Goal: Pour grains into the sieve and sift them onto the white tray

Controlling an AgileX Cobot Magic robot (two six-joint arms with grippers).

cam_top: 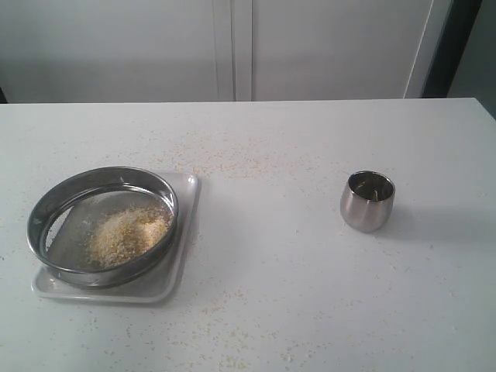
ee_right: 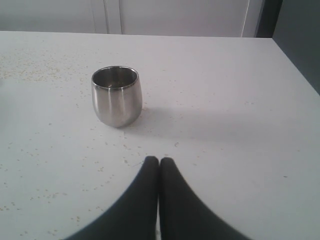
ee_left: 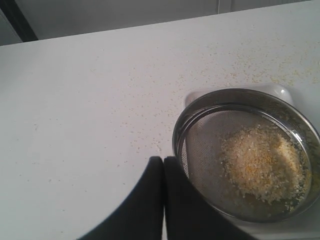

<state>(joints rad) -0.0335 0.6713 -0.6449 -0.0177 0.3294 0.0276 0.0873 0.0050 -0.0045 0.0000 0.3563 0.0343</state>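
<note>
The sieve (cam_top: 103, 225) rests on the white tray (cam_top: 188, 203) at the left of the table. A heap of grains (cam_top: 128, 232) lies on its mesh. In the left wrist view the sieve (ee_left: 247, 152) holds the grains (ee_left: 262, 162), and a corner of the white tray (ee_left: 280, 90) shows behind it. My left gripper (ee_left: 163, 159) is shut and empty, well above the table and off to one side of the sieve. My right gripper (ee_right: 159, 160) is shut and empty, a short way from a small steel cup (ee_right: 116, 96). Neither gripper shows in the exterior view.
The steel cup (cam_top: 367, 201) stands upright at the right of the table. Stray specks of grain are scattered over the tabletop (cam_top: 271, 256), thickest behind the tray and near the front edge. White cabinet doors (cam_top: 232, 46) stand behind the table.
</note>
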